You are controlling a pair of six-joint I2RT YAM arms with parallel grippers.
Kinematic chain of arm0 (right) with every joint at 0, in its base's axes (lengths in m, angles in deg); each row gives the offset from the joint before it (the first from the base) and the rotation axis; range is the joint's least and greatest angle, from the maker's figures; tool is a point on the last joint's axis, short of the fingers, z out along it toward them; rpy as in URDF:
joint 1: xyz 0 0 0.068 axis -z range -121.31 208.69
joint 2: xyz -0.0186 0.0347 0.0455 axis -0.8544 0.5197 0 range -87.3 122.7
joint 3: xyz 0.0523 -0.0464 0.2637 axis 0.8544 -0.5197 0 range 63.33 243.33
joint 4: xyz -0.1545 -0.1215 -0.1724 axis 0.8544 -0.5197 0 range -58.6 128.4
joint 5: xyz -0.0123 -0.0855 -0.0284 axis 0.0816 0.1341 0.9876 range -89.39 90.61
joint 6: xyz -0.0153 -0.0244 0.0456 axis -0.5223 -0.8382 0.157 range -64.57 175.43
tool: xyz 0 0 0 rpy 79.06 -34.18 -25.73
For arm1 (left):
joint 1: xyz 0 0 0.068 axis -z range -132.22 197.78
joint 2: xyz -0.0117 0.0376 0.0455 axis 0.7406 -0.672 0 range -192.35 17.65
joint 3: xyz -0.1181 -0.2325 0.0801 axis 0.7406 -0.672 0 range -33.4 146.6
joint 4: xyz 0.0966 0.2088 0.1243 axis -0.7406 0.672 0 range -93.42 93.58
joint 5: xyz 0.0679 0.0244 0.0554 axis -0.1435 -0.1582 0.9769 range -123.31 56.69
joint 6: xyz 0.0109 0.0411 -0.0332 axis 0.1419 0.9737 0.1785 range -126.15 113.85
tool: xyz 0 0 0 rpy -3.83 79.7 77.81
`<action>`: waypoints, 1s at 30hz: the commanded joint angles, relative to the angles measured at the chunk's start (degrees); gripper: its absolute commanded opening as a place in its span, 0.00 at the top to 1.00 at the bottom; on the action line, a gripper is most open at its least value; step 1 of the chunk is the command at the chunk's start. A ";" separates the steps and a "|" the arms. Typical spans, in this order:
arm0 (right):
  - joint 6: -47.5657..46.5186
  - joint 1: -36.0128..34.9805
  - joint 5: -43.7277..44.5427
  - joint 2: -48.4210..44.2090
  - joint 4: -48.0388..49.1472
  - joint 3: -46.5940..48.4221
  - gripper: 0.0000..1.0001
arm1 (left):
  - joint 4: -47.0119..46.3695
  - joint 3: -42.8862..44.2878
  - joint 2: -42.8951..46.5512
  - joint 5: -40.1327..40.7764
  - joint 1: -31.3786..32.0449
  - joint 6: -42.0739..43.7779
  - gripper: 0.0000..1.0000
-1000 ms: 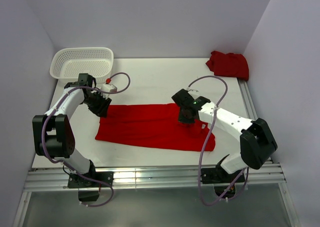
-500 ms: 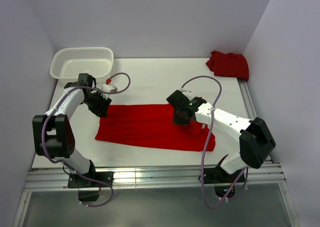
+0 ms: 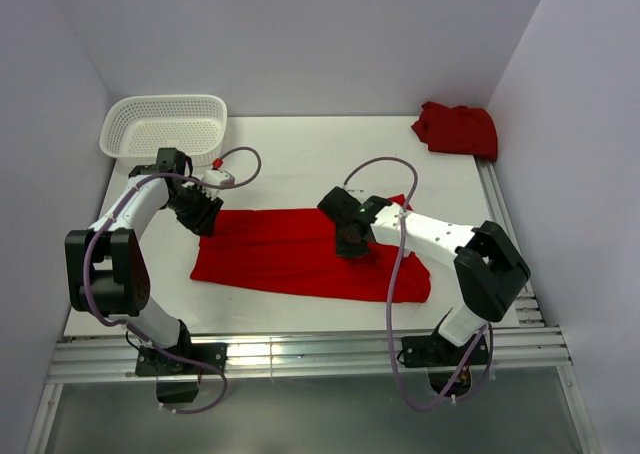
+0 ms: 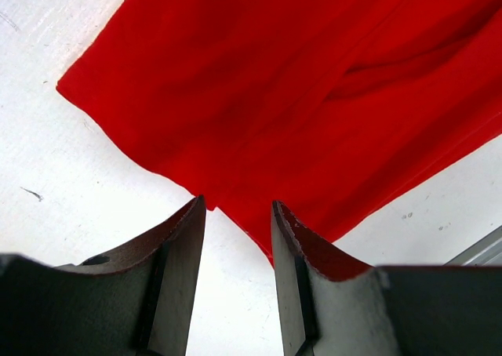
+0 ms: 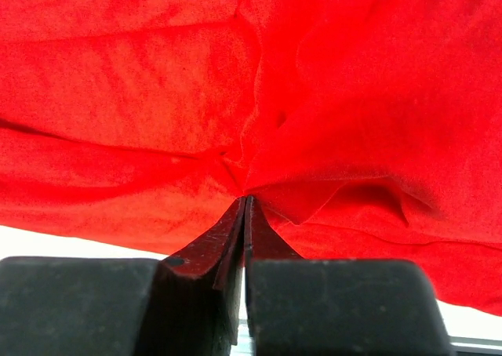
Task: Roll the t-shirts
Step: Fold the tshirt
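One red t-shirt (image 3: 270, 254) lies folded into a long flat strip across the table's middle. My left gripper (image 3: 207, 214) is open at the strip's back left corner; in the left wrist view the gripper (image 4: 235, 208) straddles the edge of the t-shirt (image 4: 298, 81) just above the white table. My right gripper (image 3: 350, 238) is shut on a pinch of the t-shirt's fabric right of centre; in the right wrist view the gripper (image 5: 245, 199) has bunched folds of the t-shirt (image 5: 157, 97) at its tips. The second t-shirt (image 3: 456, 129) lies crumpled at the back right.
A white mesh basket (image 3: 163, 124) stands at the back left, just behind the left arm. A metal rail (image 3: 300, 352) runs along the table's near edge. Purple walls enclose the table on three sides.
My right gripper has moved left along the strip, drawing the pinched fabric from the right end with it. The left arm has not moved.
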 commanded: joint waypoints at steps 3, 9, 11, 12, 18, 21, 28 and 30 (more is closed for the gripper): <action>0.36 -0.47 2.23 0.19 -1.15 1.04 0.74 | 0.96 0.03 1.11 -0.67 -0.12 1.51 0.55; 3.96 -0.38 8.28 -7.01 -6.15 0.69 0.52 | 0.87 -0.23 0.84 -0.58 -0.12 1.60 0.55; 5.46 0.14 9.61 -10.69 -7.21 -0.79 0.52 | 0.96 -0.05 0.84 -0.67 -0.12 1.51 0.55; 7.03 0.41 10.49 -12.02 -7.74 -1.76 0.52 | 0.96 0.03 0.76 -0.67 -0.12 1.60 0.55; 12.05 3.74 9.97 -23.53 -4.59 -13.53 0.55 | 1.31 0.39 0.58 -1.02 -0.12 1.60 0.55; 13.55 5.59 9.45 -28.45 -2.40 -19.07 0.55 | 1.58 0.82 0.49 -1.29 -0.12 1.34 0.55; 11.89 13.50 4.53 -38.47 7.63 -30.32 0.54 | 1.67 1.27 0.58 -1.20 -0.12 1.07 0.55; 11.27 15.08 3.38 -39.62 9.91 -31.65 0.53 | 1.58 1.00 0.75 -1.02 -0.12 1.07 0.55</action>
